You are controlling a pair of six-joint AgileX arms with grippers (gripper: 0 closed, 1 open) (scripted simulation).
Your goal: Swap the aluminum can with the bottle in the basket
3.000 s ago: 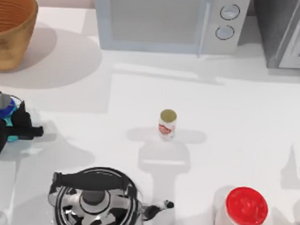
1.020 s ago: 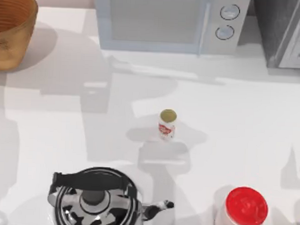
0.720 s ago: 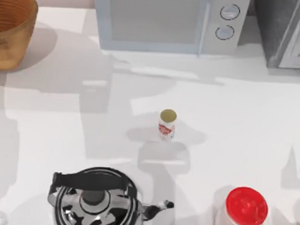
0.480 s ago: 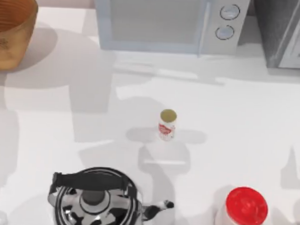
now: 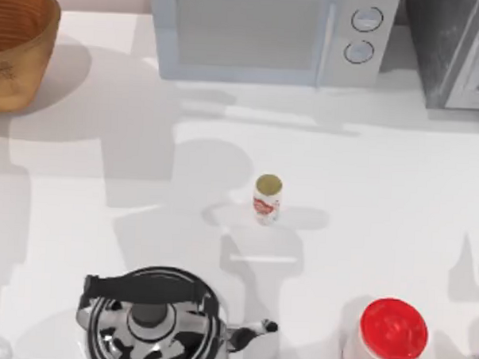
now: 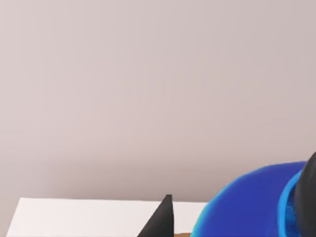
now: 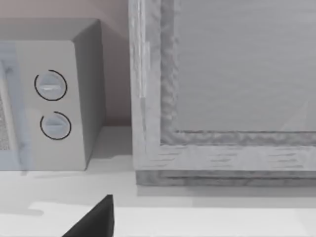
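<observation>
Left tool (image 6: pixel 237 217) lifted off table, bottle (image 6: pixel 252 207) edge-cropped.

- Microwave (image 5: pixel 266 33) with two round dials at the table's back.
- Grey appliance (image 5: pixel 456 50) beside it, at the right.
- Black-and-white kettle (image 5: pixel 154 323) at front left.
- Red-lidded jar (image 5: pixel 388 335) at front right.

Our white table (image 5: pixel 398 178) carries an orange-brown wicker basket (image 5: pixel 19 47) upper left, a slim white aluminum can (image 5: pixel 267 198) centre, a chrome kettle (image 5: pixel 150 323) and a red-lidded jar (image 5: pixel 388 337) below, and perhaps a pale microwave (image 5: pixel 270 34) at top.
</observation>
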